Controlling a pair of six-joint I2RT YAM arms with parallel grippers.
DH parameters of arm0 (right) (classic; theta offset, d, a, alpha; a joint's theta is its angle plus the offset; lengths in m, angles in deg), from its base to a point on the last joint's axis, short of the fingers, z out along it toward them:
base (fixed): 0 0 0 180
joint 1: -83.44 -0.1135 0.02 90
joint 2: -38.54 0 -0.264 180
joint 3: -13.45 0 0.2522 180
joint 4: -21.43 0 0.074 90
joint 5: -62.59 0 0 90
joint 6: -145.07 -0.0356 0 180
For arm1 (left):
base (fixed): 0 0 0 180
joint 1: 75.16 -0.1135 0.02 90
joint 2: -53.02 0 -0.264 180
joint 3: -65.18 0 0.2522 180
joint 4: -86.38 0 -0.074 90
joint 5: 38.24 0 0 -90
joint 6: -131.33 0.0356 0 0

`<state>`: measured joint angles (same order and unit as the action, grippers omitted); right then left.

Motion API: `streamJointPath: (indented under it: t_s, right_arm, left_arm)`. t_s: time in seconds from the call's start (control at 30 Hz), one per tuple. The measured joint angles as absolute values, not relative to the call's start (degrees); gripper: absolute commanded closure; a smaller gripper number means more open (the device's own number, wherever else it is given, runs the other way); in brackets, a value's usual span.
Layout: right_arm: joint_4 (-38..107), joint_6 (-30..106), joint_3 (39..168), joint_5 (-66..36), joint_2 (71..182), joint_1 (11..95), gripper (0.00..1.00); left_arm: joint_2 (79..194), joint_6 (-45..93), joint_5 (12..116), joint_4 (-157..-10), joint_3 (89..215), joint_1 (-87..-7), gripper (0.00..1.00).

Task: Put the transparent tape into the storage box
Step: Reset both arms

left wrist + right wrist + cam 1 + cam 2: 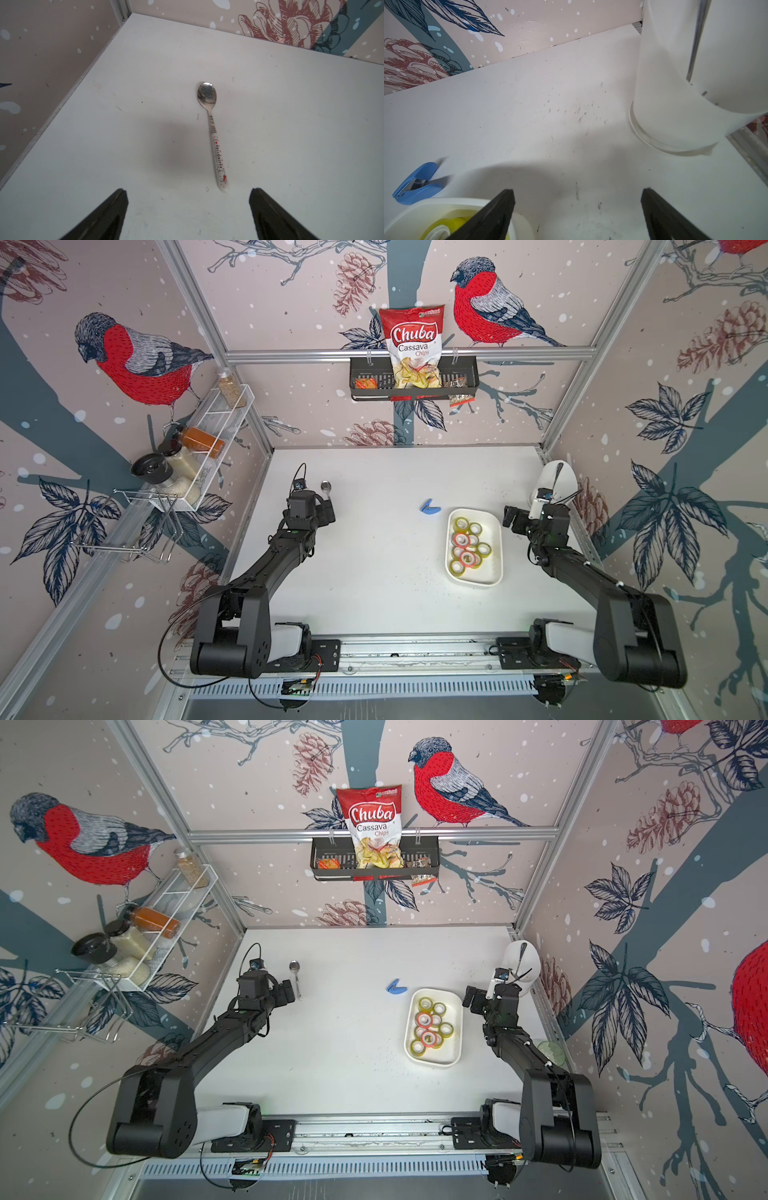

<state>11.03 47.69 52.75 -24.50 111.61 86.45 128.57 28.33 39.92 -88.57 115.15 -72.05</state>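
1. The storage box (496,531) sits on the right half of the desk (374,556) and shows in both top views, with its long side running away from the robot's base
2. The transparent tape (467,547) lies inside that box as a cluster of rolls touching one another. Most are yellowish and two have orange-red rings
3. The right tool (577,192) is spread wide with nothing between its jaws, just beside the box's far right corner. In the right wrist view one finger (492,216) crosses over the box rim and a yellowish roll
4. The left tool (188,193) is also wide apart and holds nothing. It is on the left half of the desk, pointing at a spoon (214,135) that lies flat just ahead, white printed handle end nearest
5. A small blue stapler (429,507) lies on the desk near the box's far left corner, not touching it
6. A tall white cup (557,483) stands at the far right corner with a utensil handle inside
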Motion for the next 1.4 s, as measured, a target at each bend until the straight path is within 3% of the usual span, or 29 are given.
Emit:
streamJointPath:
  t_s: [0.3, 0.53, 0.83, 1.4]
  right_arm:
    - [-4.73, 49.09, 49.45, -25.28, 117.47, 87.26, 0.00]
    - [-12.93, 49.07, 48.27, -24.96, 120.60, 87.43, 0.00]
    - [-19.77, 49.12, 45.65, -23.73, 123.20, 87.21, 0.00]
    - [-32.31, 50.58, 38.13, -27.38, 125.32, 84.28, 0.00]
  left_arm:
    - [131.17, 29.32, 41.56, -111.74, 103.63, -79.26, 0.04]
    - [136.11, 32.40, 47.77, -125.60, 100.48, -80.33, 0.04]
    - [138.34, 37.67, 56.23, -135.06, 97.64, -78.56, 0.04]
    - [140.05, 40.07, 49.72, -144.35, 93.97, -75.26, 0.03]
